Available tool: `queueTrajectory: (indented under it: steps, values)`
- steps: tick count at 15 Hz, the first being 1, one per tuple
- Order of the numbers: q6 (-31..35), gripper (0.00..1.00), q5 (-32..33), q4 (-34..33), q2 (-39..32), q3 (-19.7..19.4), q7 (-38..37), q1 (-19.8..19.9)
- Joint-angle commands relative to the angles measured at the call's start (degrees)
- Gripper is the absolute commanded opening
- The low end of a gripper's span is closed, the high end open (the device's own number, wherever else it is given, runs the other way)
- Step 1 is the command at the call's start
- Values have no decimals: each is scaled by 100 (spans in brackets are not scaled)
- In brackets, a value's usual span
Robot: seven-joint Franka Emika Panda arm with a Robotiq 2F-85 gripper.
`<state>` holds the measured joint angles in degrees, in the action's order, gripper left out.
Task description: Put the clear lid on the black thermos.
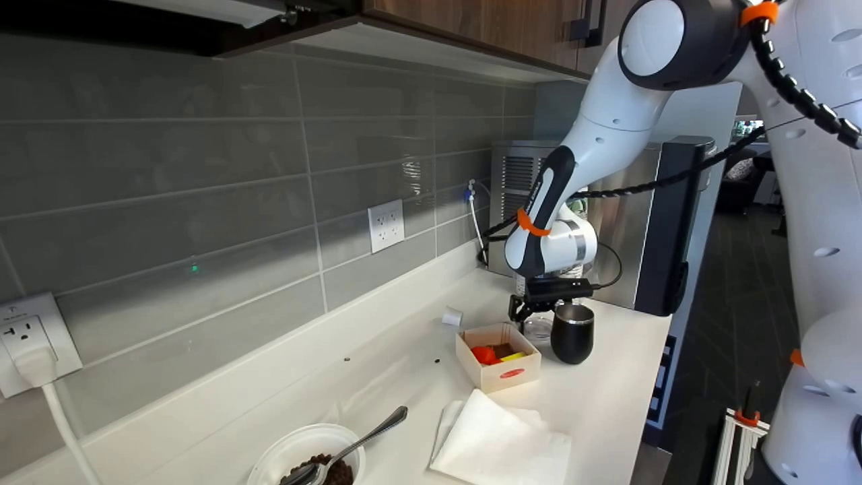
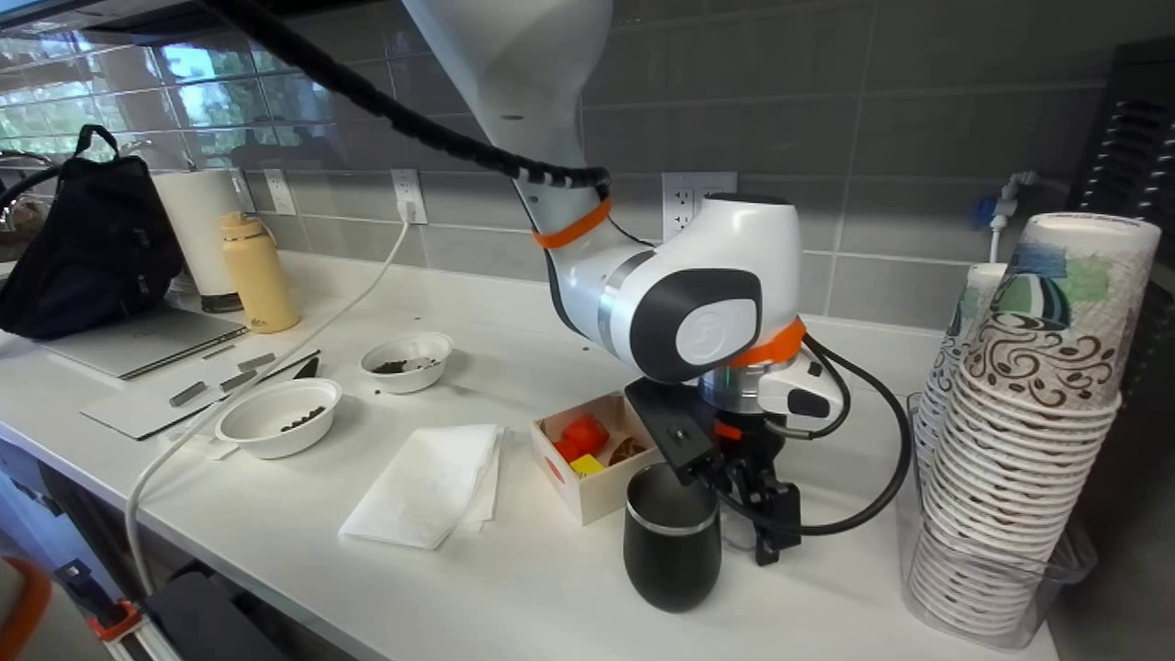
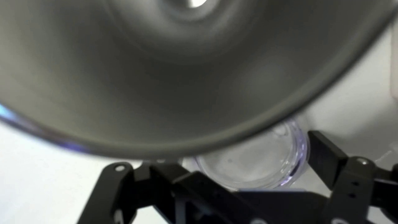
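Across the surface (image 1: 599, 404) you have, by my reading, only the approach done. Your claw (image 3: 239, 154) is low over it, jaws spread well apart and, it seems, pinching nothing. The black thermos (image 1: 572, 335) stands upright and uncovered, nearer the front edge than the wall edge. The clear lid (image 3: 259, 161) lies on the surface just beside the thermos, toward the wall edge, between your jaws; whether either jaw touches it, I cannot tell. Gripping it, lifting it, bringing it over the thermos and pressing it into place are likely all still left to you.
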<state>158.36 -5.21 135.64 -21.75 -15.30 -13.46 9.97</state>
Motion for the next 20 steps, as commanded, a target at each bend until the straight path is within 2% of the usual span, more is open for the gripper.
queueTrajectory:
  steps: [1,2,3,9,20]
  values:
    - [326,74,-78,51,-58,109,137,67]
    - [380,66,-96,51,-55,136,159,74]
    - [435,64,-100,52,-56,145,163,76]
    - [292,64,5,95,182,57,169,42]
    - [-278,64,15,351,1283,77,254,63]
